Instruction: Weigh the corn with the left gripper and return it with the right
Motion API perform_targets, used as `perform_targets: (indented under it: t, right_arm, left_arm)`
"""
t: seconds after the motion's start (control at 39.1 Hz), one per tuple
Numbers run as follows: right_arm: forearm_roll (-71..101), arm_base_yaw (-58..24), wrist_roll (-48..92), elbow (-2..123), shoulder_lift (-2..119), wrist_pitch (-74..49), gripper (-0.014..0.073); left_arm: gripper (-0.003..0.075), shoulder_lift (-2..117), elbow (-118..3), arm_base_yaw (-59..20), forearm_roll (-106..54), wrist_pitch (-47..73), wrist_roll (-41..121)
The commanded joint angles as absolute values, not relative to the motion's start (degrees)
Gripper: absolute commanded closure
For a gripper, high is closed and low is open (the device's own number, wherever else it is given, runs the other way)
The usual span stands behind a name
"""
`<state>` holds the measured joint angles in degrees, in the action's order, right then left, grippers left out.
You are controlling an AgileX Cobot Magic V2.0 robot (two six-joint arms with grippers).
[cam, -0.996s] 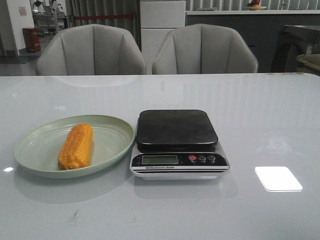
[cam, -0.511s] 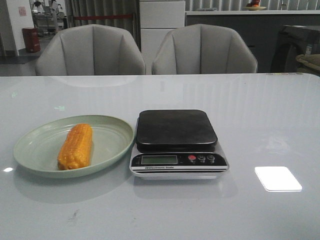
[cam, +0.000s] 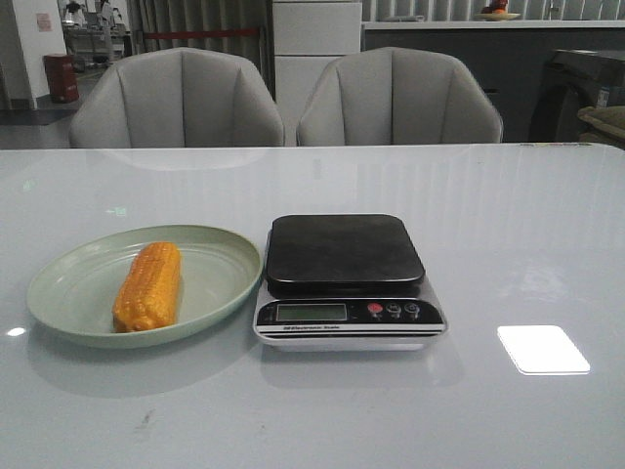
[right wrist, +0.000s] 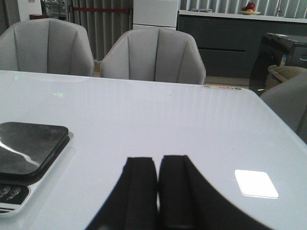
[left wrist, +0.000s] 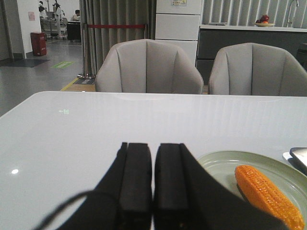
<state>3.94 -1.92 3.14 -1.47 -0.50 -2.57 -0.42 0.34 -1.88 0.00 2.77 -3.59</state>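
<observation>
The corn [cam: 148,286] lies on its side in the pale green plate [cam: 217,256], its length running from near to far, set a little left of the plate's middle so that its long flanks are free for fingers coming down from above. The plate sits on the left of the white table [cam: 508,225], its right rim just beside the scale [cam: 349,281], a placing that keeps any carry between dish and weighing pan short. The scale's dark pan is bare, and its display and buttons face the near edge where they can be read. This layout fits two stages alike: the corn waiting in the plate to be weighed, or the corn already weighed and set back in the plate. The left gripper [left wrist: 152,182] hangs over the table to the left of the plate, its two black fingers pressed together with nothing between them; the corn shows just beyond and to its right in the left wrist view. The right gripper [right wrist: 158,191] hangs to the right of the scale, its fingers likewise closed and empty, on the side from which it could reach the pan.
</observation>
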Motion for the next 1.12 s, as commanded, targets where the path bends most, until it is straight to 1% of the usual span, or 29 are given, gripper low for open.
perform_targets:
  t: [0.0,0.13,1.1]
  right_arm:
    - [1.9,-1.6,-0.3,-2.1,-1.6,3.2,0.0419]
    - [0.0,-1.6,-3.5,-2.1,-1.6,3.1,0.0419]
    - [0.0,-1.6,-3.5,-2.1,-1.6,3.1,0.0419]
  left_arm:
    - [0.0599,-1.5,2.2,-1.8,0.0,-1.5,-4.1]
    - [0.0599,-1.5,2.2,-1.8,0.0,-1.5,-4.1]
    - [0.0599,-1.5,2.2,-1.8,0.0,-1.5,-4.1]
